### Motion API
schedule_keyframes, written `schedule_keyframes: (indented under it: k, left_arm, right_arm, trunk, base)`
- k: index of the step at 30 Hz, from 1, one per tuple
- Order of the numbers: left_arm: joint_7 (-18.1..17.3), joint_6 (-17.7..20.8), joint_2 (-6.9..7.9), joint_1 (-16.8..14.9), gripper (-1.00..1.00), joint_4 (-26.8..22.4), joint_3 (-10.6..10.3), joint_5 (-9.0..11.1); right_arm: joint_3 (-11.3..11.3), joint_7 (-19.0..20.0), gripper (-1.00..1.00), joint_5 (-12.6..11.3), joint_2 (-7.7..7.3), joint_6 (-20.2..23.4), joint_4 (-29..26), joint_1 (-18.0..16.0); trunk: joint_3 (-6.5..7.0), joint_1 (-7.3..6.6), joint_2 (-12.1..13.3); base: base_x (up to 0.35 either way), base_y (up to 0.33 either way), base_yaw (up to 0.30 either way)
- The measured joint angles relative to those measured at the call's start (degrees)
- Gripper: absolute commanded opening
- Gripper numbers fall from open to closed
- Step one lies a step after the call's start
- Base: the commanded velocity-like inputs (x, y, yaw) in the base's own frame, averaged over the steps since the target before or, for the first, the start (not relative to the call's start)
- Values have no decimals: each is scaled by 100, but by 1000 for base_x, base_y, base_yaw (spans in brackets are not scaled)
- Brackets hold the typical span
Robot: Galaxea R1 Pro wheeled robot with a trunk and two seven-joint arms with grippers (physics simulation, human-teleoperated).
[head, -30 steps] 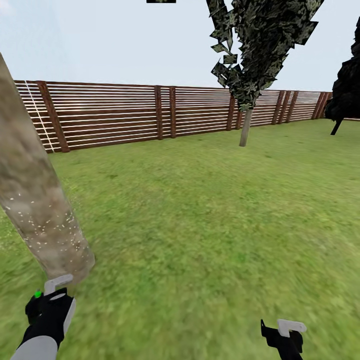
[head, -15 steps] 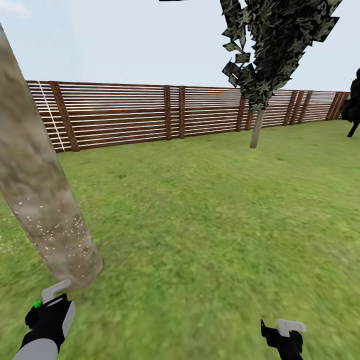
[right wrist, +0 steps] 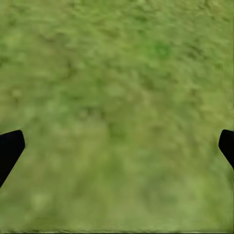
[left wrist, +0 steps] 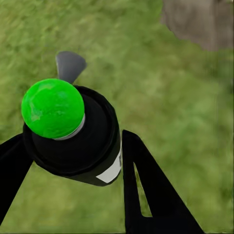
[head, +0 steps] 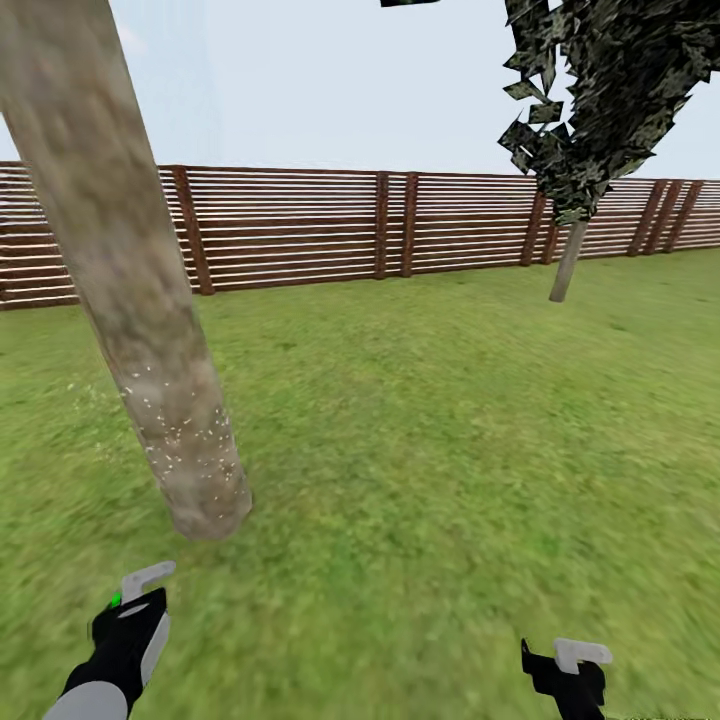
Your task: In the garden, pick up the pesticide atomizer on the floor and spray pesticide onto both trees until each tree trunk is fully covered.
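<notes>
1. On the lawn (head: pixel 420 420), a thick mottled tree trunk (head: pixel 140 290) is seen leaning at the head view's left, its lower part flecked with pale specks.
2. Just short of its base, the left gripper (head: pixel 135 610) is closed around the pesticide atomizer (left wrist: pixel 73 134), a dark bottle with a white band; its tip is shown green.
3. The right gripper (right wrist: pixel 117 146) is held wide apart over bare grass, gripping nothing.
4. A second tree (head: pixel 585 120) is seen well apart, near the slatted fence (head: pixel 300 225).
</notes>
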Motion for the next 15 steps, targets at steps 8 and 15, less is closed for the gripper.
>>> schedule_keyframes:
  k: [8, 15]
  left_arm:
    - [-2798, -768, 78, 627, -100, -127, -1651, -538]
    - [-5988, -778, 192, 563, -100, -197, -2637, -2279]
  right_arm:
    - [10, 22, 100, 23, 50, 4, 8, 1]
    - [143, 1678, 100, 1998, 71, 35, -463, 0]
  trunk:
    - [0, 0, 0]
    - [1, -2, 0]
  base:
    - [-335, 89, 105]
    - [-256, 64, 1]
